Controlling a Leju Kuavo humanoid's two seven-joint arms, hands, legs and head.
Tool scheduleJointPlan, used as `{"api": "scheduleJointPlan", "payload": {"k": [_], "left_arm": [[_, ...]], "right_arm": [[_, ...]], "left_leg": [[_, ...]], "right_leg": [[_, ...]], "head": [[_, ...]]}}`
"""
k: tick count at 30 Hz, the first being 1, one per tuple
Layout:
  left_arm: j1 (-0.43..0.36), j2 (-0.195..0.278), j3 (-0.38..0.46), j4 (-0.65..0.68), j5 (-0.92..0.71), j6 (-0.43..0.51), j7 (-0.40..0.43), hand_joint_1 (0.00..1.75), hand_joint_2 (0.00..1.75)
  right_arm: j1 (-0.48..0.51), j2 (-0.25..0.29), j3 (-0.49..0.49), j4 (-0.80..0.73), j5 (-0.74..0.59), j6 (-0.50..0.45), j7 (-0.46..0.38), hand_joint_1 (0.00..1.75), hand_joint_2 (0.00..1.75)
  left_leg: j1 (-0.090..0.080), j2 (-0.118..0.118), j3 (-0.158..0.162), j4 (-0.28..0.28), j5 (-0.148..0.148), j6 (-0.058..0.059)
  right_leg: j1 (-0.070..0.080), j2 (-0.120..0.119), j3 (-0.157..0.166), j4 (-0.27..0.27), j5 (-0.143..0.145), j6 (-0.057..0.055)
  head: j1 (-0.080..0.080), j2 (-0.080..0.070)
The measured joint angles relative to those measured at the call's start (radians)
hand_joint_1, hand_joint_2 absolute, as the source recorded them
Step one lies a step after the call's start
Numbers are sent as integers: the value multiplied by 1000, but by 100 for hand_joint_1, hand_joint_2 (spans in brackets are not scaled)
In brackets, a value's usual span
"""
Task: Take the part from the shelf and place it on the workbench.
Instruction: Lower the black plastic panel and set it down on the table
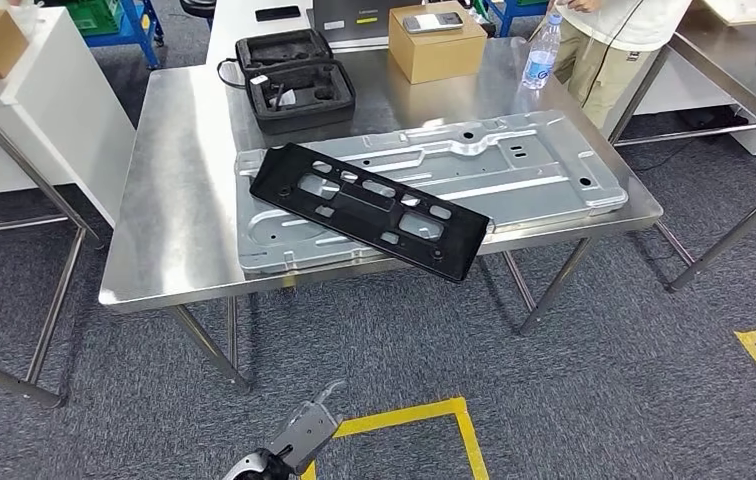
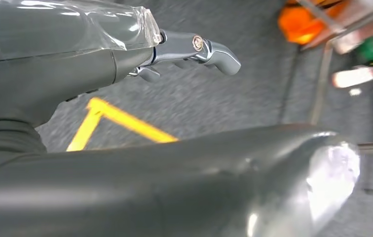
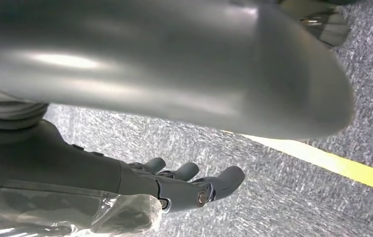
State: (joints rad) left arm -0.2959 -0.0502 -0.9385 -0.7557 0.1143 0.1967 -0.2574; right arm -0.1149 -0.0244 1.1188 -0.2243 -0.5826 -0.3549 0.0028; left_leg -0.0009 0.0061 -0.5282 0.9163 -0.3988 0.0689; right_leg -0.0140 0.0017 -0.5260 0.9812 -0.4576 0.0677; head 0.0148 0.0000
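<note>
A stainless steel workbench surface [image 1: 169,215] stood in the middle of the head view on grey carpet floor [image 1: 594,390]. Toward its far left part lay an open black foam-lined case [image 1: 294,80]. In front of it, a long flat black plastic part with many cut-out openings [image 1: 369,207] rested at a slant on a large grey pressed metal panel [image 1: 534,170], and the right end of the black part reached just past the front edge of the panel. Further right, at the back of the surface, stood a brown cardboard box [image 1: 437,45] with a phone [image 1: 432,21] lying on top, and beside it a clear plastic water bottle [image 1: 542,52]. A person in light trousers [image 1: 604,55] stood behind the right corner of the surface. Yellow tape lines [image 1: 424,415] marked the floor in front. The left hand [image 1: 299,440] hung low above the carpet near the yellow tape, well apart from the surface; its fingers [image 2: 214,49] were stretched out loosely and held nothing. The right hand [image 3: 184,185] also hung above the carpet, and its fingers [image 3: 226,177] were slightly curved, apart, and without any object in them.
</note>
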Motion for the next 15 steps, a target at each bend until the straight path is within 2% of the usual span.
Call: {"api": "scheduleJointPlan", "payload": {"k": [1, 2, 4, 5, 6, 7, 9, 10, 11, 12, 13, 15], "left_arm": [[1, -6, 4, 22, 4, 0, 0, 0, 0], [2, -11, 6, 44, 6, -1, 1, 0, 0], [6, -19, 10, 85, 12, 0, 6, 0, 0], [7, -22, 11, 105, 15, 0, 9, 0, 0], [8, -24, 14, 125, 17, 1, 13, 0, 0], [9, -26, 16, 144, 18, 2, 16, 0, 0], [13, -30, 21, 176, 20, 7, 25, 0, 0], [17, -31, 24, 191, 20, 10, 28, 0, 0], [21, -33, 26, 206, 20, 13, 31, 0, 0], [24, -35, 27, 221, 19, 16, 36, 0, 0], [26, -37, 28, 234, 18, 19, 41, 0, 0], [26, -40, 29, 252, 14, 29, 53, 0, 0]], "right_arm": [[-1, 0, 0, 0, 1, 1, 1, 0, 0], [-1, 0, 0, 0, 3, 1, 3, 0, 0], [0, 0, 0, 0, 6, 3, 9, 0, 0], [0, 1, 0, 0, 7, 4, 12, 0, 0], [0, 1, 0, 0, 9, 6, 13, 0, 0], [-1, 1, 0, 0, 11, 8, 14, 0, 0], [-2, 0, 0, 0, 16, 13, 16, 0, 0], [-2, 0, 0, 0, 17, 14, 16, 0, 0], [-2, 0, 0, 0, 17, 16, 17, 0, 0], [-1, 0, 0, 0, 17, 17, 17, 0, 0], [-1, 0, 0, 0, 17, 16, 17, 0, 0], [-2, 0, 0, 0, 16, 16, 17, 0, 0]], "left_leg": [[-2, 0, -5, 5, 2, -4], [-4, 0, -10, 8, 5, -10], [-4, 0, -17, 12, 8, -21], [-3, 0, -23, 21, -1, -26], [0, -1, -36, 49, -22, -32], [2, -1, -58, 101, -57, -37], [5, -1, -118, 250, -138, -45], [6, -1, -139, 311, -163, -48], [6, -1, -144, 337, -170, -49], [6, -1, -127, 319, -158, -48], [6, 1, -90, 261, -133, -46], [3, 26, 5, 98, -79, -38]], "right_leg": [[1, 1, 25, -45, 10, -3], [3, 2, 32, -63, 11, -7], [3, 1, 24, -60, 17, -18], [2, -1, 20, -60, 21, -25], [1, -4, 15, -61, 26, -33], [0, -7, 10, -62, 31, -40], [3, -14, -3, -61, 40, -49], [4, -19, -8, -61, 43, -51], [5, -24, -13, -61, 47, -51], [5, -30, -17, -60, 50, -51], [6, -37, -20, -60, 53, -49], [7, -51, -23, -59, 58, -44]], "head": [[0, 0], [-1, 0], [-2, 0], [-2, 0], [-3, 0], [-3, 0], [-5, 0], [-5, 0], [-5, 0], [-6, 0], [-6, 0], [-6, 0]]}}
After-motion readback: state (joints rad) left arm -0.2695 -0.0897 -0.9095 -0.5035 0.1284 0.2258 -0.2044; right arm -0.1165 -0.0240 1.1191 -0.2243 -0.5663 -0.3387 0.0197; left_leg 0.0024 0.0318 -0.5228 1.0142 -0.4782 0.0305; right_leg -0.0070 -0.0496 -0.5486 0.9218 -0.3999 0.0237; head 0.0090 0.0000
